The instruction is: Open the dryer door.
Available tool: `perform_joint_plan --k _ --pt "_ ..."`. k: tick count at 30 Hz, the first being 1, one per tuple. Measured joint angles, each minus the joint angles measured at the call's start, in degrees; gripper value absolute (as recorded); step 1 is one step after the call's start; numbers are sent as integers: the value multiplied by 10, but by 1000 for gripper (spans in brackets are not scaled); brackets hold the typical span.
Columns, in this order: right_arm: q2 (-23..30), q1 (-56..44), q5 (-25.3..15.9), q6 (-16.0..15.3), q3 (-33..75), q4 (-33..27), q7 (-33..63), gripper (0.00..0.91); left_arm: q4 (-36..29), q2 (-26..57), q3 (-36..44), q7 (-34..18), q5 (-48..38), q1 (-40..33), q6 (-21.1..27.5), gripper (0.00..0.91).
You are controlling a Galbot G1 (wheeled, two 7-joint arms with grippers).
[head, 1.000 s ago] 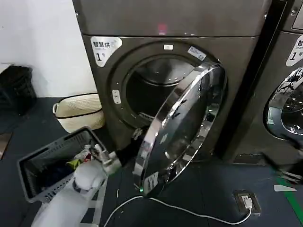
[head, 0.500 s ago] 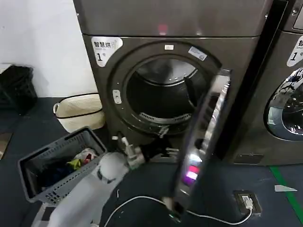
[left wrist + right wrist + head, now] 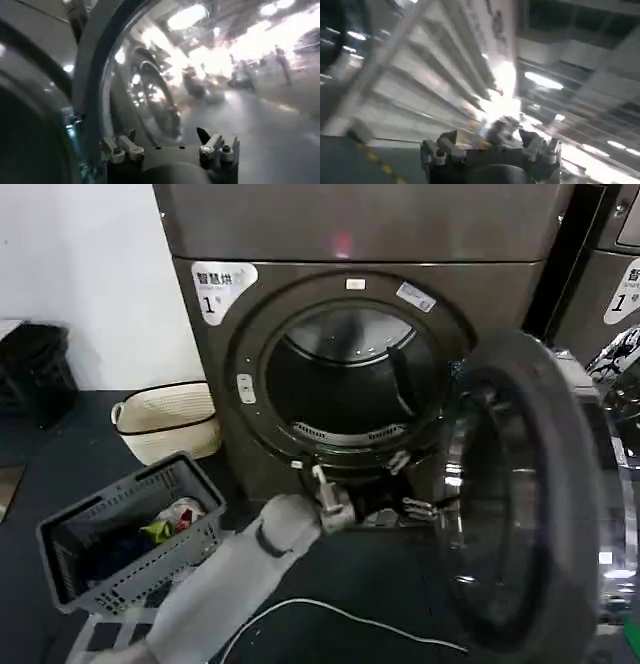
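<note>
Head view, nearest: left arm reaches forward from low in front, its left gripper [image 3: 415, 507] just below the drum mouth.
Left gripper state: fingers [image 3: 216, 145] spread wide, holding nothing; the left wrist view shows them apart with the door's glass close ahead.
Door [image 3: 520, 504]: swung well open to the right, grey inner side facing us, hinged on the right of the dryer [image 3: 350, 324].
Key relation: door lies to the right of the gripper, near but apparently not touching; left arm is the nearer one.
Right gripper [image 3: 492, 150]: raised toward ceiling lights; I cannot tell its state.
Further off: basket [image 3: 125, 539] at left, cable [image 3: 340, 616] on the floor.
Judgement: task looks nearly done.
</note>
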Motion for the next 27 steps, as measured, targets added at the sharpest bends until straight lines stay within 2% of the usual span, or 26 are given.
perform_joint_plan --k 7,17,27 --pt "24 -3 -40 3 36 -11 82 907 14 -25 33 0 3 -25 1 907" --pt "56 -18 -41 40 67 -23 155 907 43 -69 68 -1 11 -50 1 907" --pt "47 -35 -40 85 98 -69 178 907 89 -113 82 -1 21 -71 1 907"
